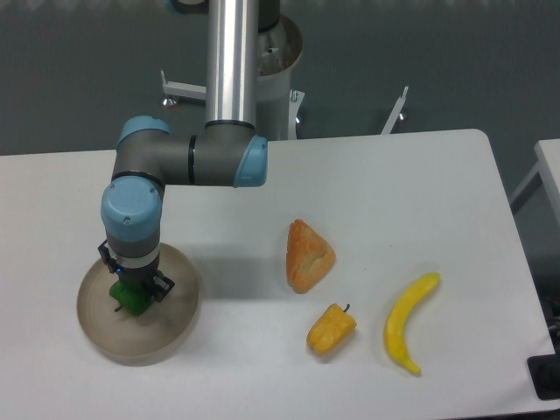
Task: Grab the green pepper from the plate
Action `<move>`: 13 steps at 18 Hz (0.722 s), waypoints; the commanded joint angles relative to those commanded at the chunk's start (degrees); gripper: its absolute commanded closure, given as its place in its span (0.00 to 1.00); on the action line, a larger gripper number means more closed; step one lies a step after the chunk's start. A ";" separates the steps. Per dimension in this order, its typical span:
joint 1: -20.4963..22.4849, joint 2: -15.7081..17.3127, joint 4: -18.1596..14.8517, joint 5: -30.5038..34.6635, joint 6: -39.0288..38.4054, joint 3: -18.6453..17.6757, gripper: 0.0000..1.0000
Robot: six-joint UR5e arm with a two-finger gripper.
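The green pepper (131, 298) lies on the round beige-grey plate (101, 328) at the table's front left. Only part of the pepper shows, since the arm's wrist covers the rest from above. My gripper (136, 293) points straight down over the plate, right at the pepper, with its fingers on either side of it. The wrist hides the fingertips, so I cannot see whether the jaws are closed on the pepper or still apart.
An orange wedge-shaped pastry (308, 255) lies mid-table. A yellow-orange pepper (331, 329) and a banana (409, 321) lie toward the front right. The arm's base column (232, 61) stands at the table's back edge.
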 joint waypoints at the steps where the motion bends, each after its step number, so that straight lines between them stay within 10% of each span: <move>1: 0.00 0.00 0.00 0.00 0.00 0.00 0.45; 13: 7.54 4.57 -1.75 2.10 9.65 2.98 0.52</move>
